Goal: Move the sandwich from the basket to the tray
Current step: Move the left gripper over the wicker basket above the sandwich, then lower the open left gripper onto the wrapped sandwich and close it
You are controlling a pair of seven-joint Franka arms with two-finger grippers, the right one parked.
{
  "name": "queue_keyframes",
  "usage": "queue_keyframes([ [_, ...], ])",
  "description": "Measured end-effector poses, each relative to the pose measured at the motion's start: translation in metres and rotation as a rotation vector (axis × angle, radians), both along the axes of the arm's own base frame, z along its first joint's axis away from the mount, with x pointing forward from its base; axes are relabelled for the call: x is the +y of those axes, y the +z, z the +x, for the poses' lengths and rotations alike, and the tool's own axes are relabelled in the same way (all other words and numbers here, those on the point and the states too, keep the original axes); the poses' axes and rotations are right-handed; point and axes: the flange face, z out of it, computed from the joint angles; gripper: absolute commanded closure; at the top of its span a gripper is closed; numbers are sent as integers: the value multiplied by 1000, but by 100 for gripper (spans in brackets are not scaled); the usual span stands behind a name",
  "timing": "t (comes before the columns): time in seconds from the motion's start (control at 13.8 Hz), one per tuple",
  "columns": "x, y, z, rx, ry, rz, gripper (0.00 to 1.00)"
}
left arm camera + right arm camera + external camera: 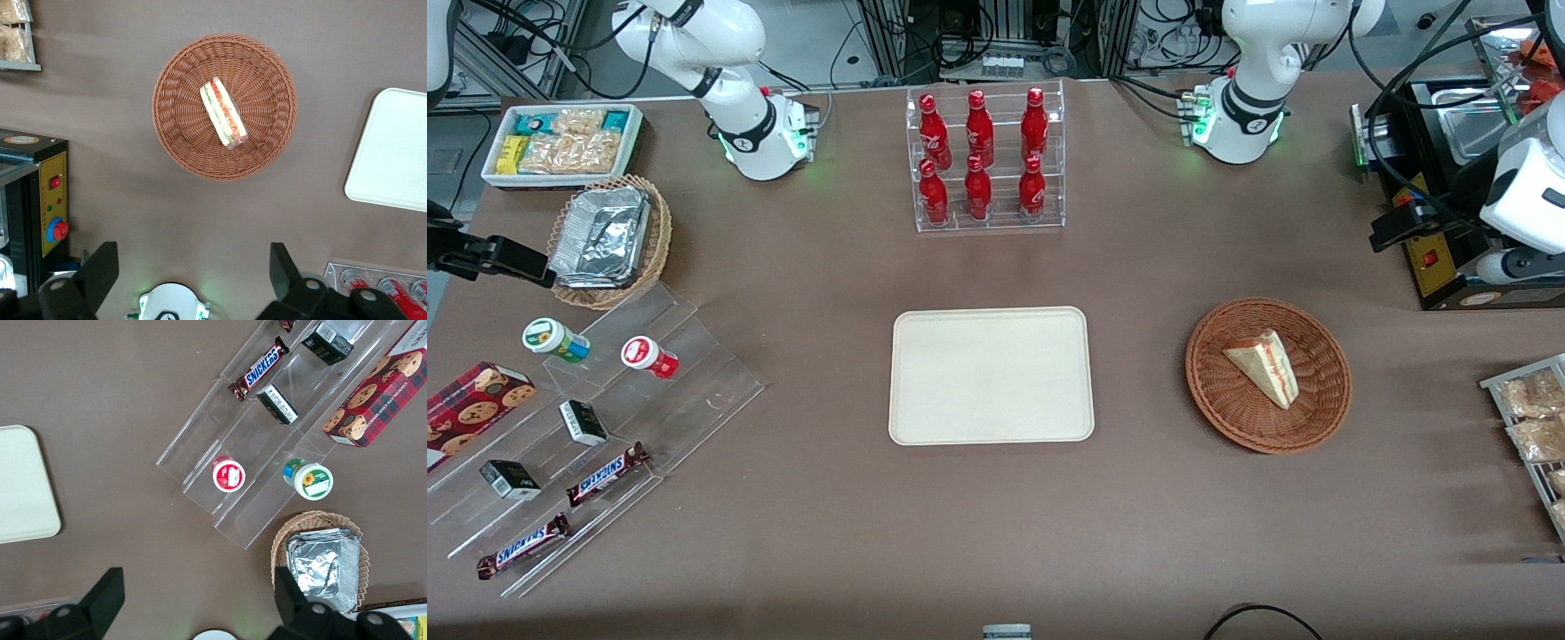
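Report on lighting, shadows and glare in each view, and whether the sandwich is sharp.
Front view: even overhead light, soft shadow beside the basket, glare on the foil trays. Left wrist view: the sandwich is sharp, its filling layers clear; the open tool is dark and hangs above the table, nearer the arm's base than the basket. Right wrist view: even light, foil shines.

Sandwich (pixel 1264 364) lies in basket (pixel 1320 410), beside tray (pixel 991 374) toward working arm's end; bottle rack (pixel 986 160) farther from camera than tray. Gripper (pixel 189 275) spread wide, high above table near basket.
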Motion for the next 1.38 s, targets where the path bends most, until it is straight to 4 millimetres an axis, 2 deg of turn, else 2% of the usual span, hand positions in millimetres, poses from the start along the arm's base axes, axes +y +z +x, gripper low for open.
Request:
queue_keyframes([
  [0.36,0,-3,3,-12,0,0,0],
  [0.51,0,-20,10,-33,4,2,0],
  [0.65,1,-52,16,-55,48,11,0],
  [0.95,-2,-121,22,-106,245,28,0],
  [1.16,-21,-164,19,-151,384,65,0],
  [1.38,-35,-208,9,-140,427,82,0],
])
